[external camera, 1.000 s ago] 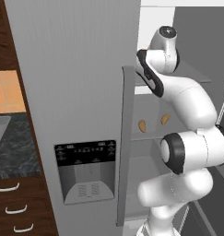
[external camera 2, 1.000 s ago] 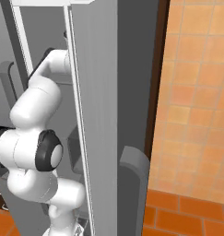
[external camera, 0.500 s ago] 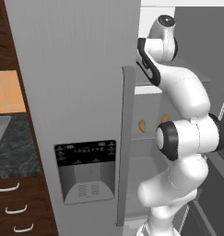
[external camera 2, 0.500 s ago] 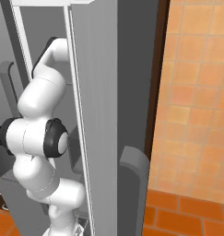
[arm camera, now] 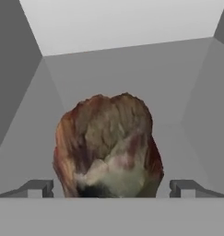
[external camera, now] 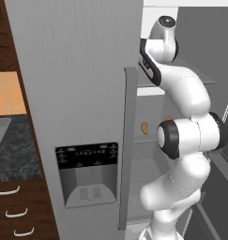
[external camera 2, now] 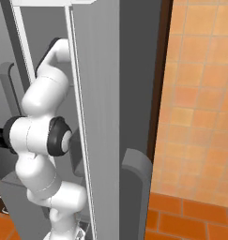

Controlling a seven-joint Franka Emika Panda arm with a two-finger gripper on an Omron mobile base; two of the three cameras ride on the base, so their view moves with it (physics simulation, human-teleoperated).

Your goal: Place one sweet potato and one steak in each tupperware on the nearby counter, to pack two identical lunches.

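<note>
While the end effector gapes, the steak looks mottled red-brown

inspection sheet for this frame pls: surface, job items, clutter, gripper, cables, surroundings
surface: grey fridge shelf under the hand, white back wall above.
job's things: steak, a reddish-brown lump, lies on the shelf between the fingertips; sweet potato on a lower fridge shelf, a second mostly hidden by the arm.
clutter: nothing seen.
grippers: gripper open, fingertips either side of the steak, not touching it.
cables: nothing seen.
surroundings: fridge door with dispenser panel and vertical handle; dark counter with drawers to the left; orange tiled wall.
</note>
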